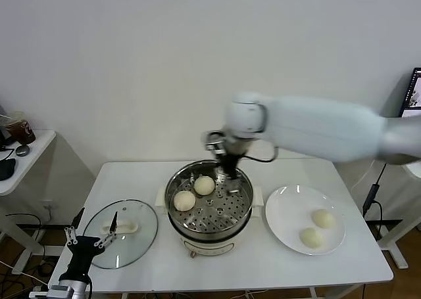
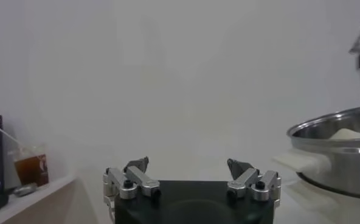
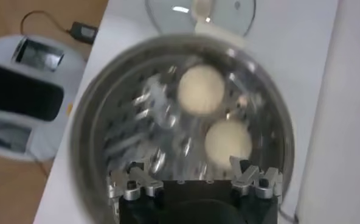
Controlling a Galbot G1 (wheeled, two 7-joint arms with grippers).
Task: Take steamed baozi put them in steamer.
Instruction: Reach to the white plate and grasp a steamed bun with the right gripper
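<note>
Two smooth cream baozi (image 1: 195,192) lie close together on the left far part of the steamer's (image 1: 209,230) perforated steel tray, whose right and near parts are bare. The right gripper (image 1: 227,169) hangs over the pot's far rim, jaws spread wide, holding nothing. Two more baozi (image 1: 317,228) sit on the flat white plate (image 1: 284,213) to the right. Left of the pot lies the round glass lid (image 1: 135,238); the left gripper (image 1: 92,234) idles open at the table's (image 1: 263,266) near left edge.

Four baozi (two in the steamer (image 1: 209,210), at (image 1: 204,185) and (image 1: 184,200), two on the plate (image 1: 287,213), at (image 1: 323,218) and (image 1: 310,237)), one steamer, one plate, one glass lid (image 1: 135,236), two grippers, left (image 1: 92,228) and right (image 1: 228,171)
</note>
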